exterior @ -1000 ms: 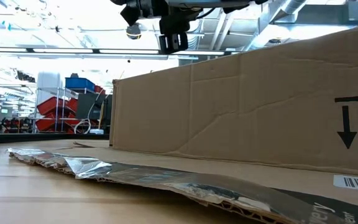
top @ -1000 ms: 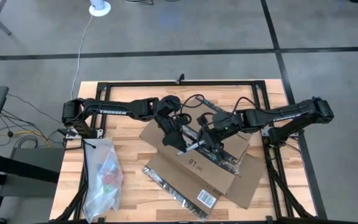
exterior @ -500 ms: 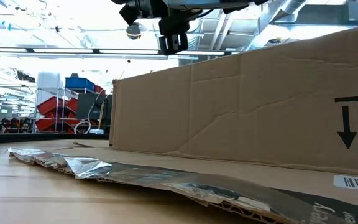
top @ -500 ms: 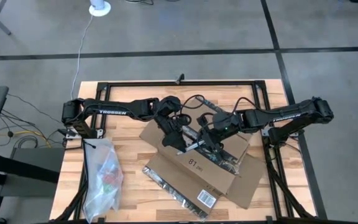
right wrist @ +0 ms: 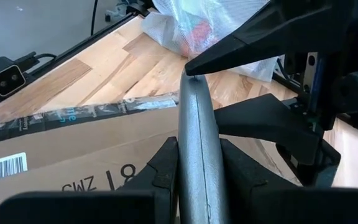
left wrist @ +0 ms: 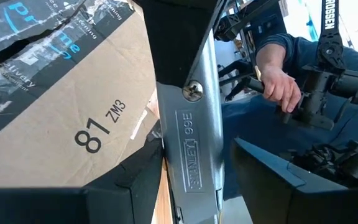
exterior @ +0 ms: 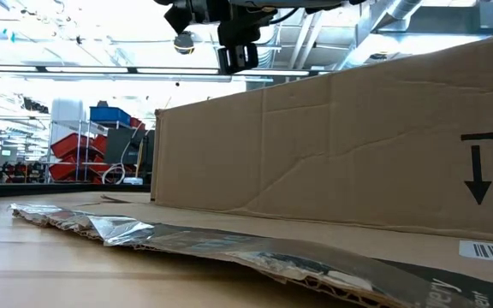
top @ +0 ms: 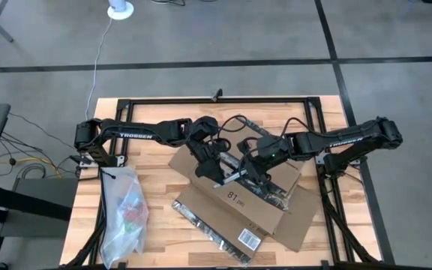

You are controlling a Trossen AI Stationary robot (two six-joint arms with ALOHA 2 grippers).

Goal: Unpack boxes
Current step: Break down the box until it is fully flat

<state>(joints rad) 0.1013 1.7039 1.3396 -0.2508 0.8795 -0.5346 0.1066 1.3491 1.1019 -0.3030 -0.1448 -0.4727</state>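
High view shows a clear bag (top: 126, 214) lying at the left end of the bench (top: 156, 120), well apart from the work. Next comes the left gripper (top: 217, 171), over the middle of the bench and meeting the right gripper (top: 252, 169) above the box (top: 231, 206). A slim silver cutter (top: 235, 175) bridges the two. The left wrist view shows the left jaws standing open around the cutter (left wrist: 194, 143): one finger (left wrist: 129, 190) touches it, and a gap shows on the other side. The right wrist view shows the right jaws closed on the cutter (right wrist: 194, 143), both fingers (right wrist: 166, 171) snug against its flat sides. The step in hand looks like passing the cutter between the arms before slitting the box. To do it well, one gripper should hold firm until the other has fully closed on the flat faces, square to the handle and not skewed. Only then should the first let go, and neither arm should pull away early. The box sits at mid-bench towards the right, directly under both grippers. Its flaps are spread, its "81" print faces up, and torn dark tape (top: 193, 217) trails along its near edge. Any slip would drop the cutter onto the cardboard, so the exchange is best kept low and slow. The blade end should point away from the bag.
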